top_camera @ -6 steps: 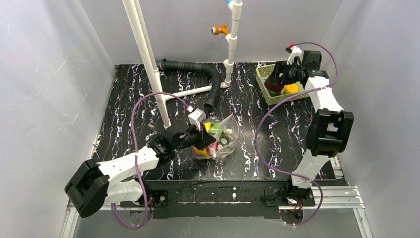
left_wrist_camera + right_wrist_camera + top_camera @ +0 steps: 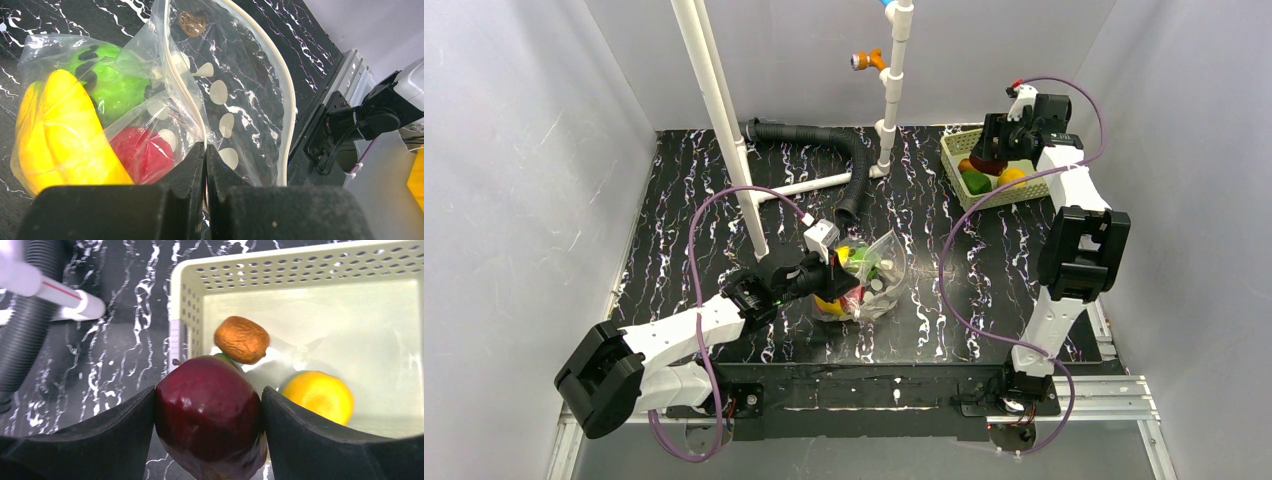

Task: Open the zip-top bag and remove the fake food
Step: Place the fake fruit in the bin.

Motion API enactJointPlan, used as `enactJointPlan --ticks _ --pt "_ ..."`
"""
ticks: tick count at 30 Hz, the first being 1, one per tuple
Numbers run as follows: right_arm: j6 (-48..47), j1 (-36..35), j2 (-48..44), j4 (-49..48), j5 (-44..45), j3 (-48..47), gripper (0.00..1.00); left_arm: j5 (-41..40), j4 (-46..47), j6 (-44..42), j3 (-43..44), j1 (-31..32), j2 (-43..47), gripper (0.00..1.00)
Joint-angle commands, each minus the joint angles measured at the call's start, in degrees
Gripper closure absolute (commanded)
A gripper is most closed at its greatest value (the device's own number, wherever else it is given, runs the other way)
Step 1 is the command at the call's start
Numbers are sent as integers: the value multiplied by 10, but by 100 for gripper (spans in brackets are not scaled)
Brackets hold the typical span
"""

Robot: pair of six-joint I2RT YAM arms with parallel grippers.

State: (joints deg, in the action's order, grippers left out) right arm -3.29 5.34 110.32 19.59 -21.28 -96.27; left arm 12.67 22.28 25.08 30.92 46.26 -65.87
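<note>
The zip-top bag [image 2: 879, 272] lies mid-table, clear with pale dots. My left gripper [image 2: 205, 147] is shut on its edge [image 2: 192, 95] beside the open white zip strip. Through the plastic [image 2: 240, 85] I see fake food: a yellow banana [image 2: 65, 130], a green ball [image 2: 107, 82] and a red piece [image 2: 142, 152]. My right gripper [image 2: 207, 390] is shut on a dark red apple [image 2: 207, 415], held over the left wall of the green basket [image 2: 300, 265]. An orange-brown piece [image 2: 242, 339] and a yellow fruit [image 2: 318, 395] lie in the basket, and a green pepper [image 2: 975, 182] shows from above.
A slanted white pipe [image 2: 724, 130] stands left of centre. A black corrugated hose [image 2: 824, 150] curves along the back, next to a second white pipe [image 2: 892, 80] with an orange valve. Grey walls close in three sides. The basket [image 2: 952, 150] sits at the back right.
My right arm has drawn back toward the rear wall with the apple, uncovering more of the basket's contents. The left arm and the bag have not moved.
</note>
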Motion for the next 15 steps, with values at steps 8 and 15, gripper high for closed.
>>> enactJointPlan --ticks 8,15 --pt "17 4 44 -35 129 -59 84 -7 4 -10 7 0 13 100" --pt "24 4 72 -27 151 -85 82 -9 2 -10 6 0 14 100"
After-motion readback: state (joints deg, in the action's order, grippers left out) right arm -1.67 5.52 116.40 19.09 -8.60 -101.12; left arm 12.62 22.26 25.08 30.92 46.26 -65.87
